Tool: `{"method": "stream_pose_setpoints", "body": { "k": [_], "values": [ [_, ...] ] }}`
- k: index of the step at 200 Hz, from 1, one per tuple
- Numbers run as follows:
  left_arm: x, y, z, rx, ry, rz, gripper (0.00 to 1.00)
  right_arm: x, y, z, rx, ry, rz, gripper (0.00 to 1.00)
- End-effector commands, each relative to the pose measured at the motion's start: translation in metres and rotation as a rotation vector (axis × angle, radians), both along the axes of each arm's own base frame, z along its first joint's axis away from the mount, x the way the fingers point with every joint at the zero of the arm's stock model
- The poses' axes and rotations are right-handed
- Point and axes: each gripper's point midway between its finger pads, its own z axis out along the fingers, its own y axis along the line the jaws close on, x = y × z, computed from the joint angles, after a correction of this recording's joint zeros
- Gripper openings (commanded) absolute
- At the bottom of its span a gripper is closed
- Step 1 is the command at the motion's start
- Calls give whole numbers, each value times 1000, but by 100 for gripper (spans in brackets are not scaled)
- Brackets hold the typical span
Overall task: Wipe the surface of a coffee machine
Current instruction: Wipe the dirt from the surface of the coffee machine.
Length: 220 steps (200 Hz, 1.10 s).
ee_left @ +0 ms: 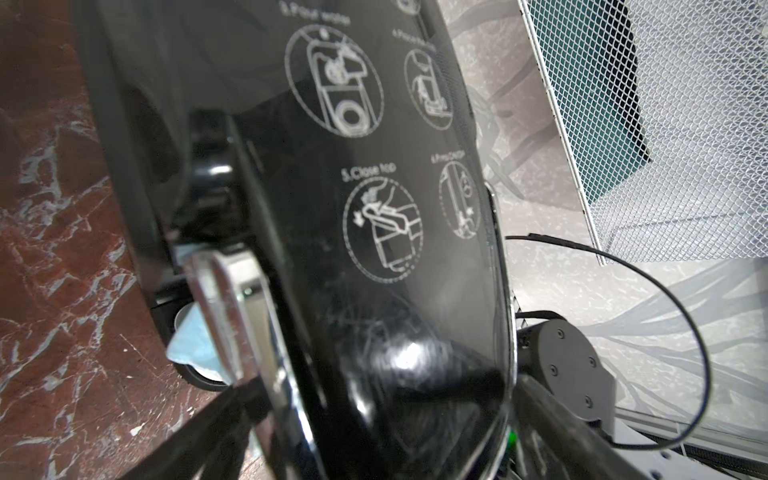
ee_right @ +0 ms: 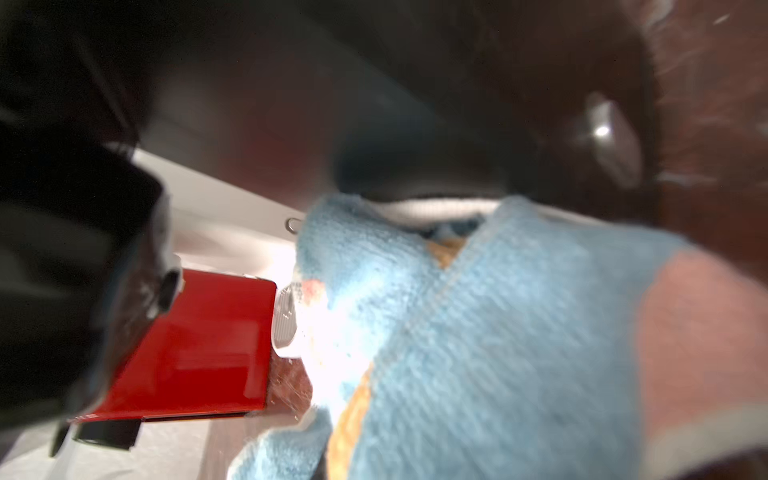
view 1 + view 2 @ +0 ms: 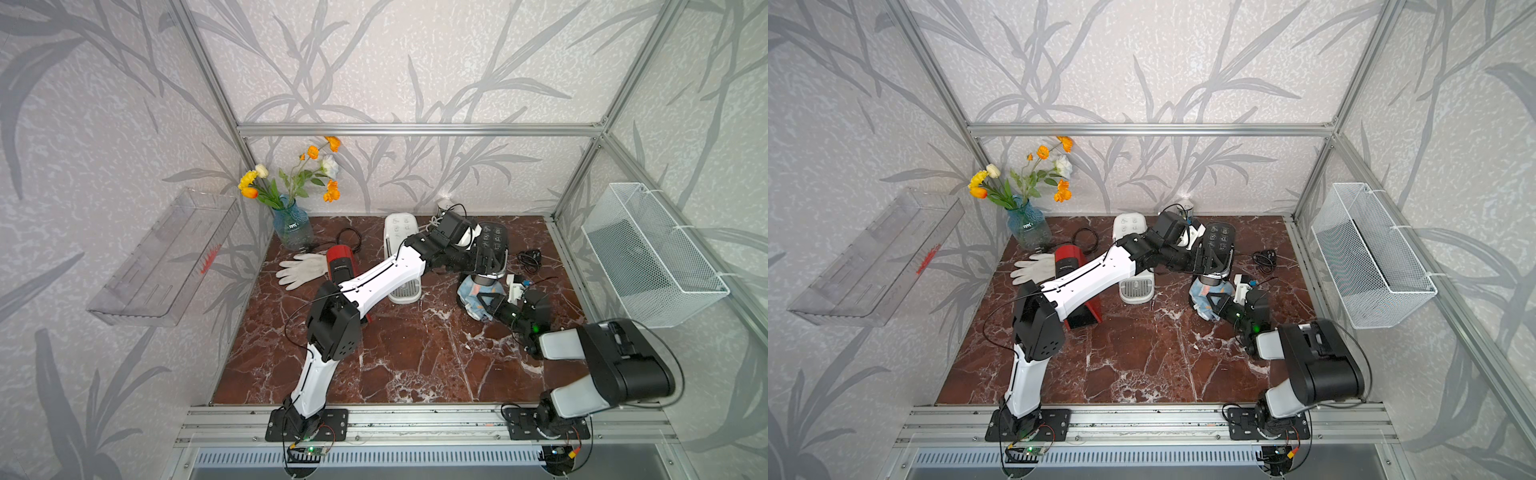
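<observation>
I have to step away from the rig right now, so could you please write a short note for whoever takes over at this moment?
Left pincer: jaws wide, astride the top of the black coffee machine, apparently clamping it steady.
Right pincer: shut on the blue cloth, which is pressed low against the machine's front.
Done: cloth is in hand and at the machine; how much is already clean cannot be told.
Left: the lid shows streaks in the left wrist view; wipe it, then let go of the machine and set the cloth down.
</observation>
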Motion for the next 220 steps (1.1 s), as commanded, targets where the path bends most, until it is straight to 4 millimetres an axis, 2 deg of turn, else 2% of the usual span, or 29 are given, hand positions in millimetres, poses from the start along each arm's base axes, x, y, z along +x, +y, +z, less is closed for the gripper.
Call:
{"method": "stream_pose_setpoints", "body": {
  "k": [1,22,43,73,97,111,117,119,131,144,184,220],
  "values": [
    [-6,1,29,-52,-44,-6,95,20,-1,24,107,-127,-71,3],
    [-7,1,29,-53,-43,-3,95,23,-1,-3,130,-39,-121,2],
    [-7,1,27,-50,-42,0,95,23,9,-7,125,-30,-115,2],
    [-7,0,26,-50,-37,0,95,31,20,17,134,-107,-68,2],
    [-8,1,27,-48,-38,1,95,35,27,48,139,-205,-25,3],
    [-8,4,27,-40,-44,6,95,33,29,68,135,-268,-1,3],
    [-8,5,28,-38,-48,6,95,32,28,68,129,-272,0,3],
    [-8,5,27,-37,-47,7,95,31,28,76,132,-296,2,4],
    [-8,6,28,-37,-52,9,95,26,27,90,126,-341,7,3],
    [-8,6,27,-37,-49,8,95,20,25,98,123,-368,9,4],
    [-10,7,29,-39,-49,9,95,6,5,99,124,-367,-32,4],
    [-10,8,30,-39,-54,12,95,0,-16,109,138,-389,-83,4]
  ]
}}
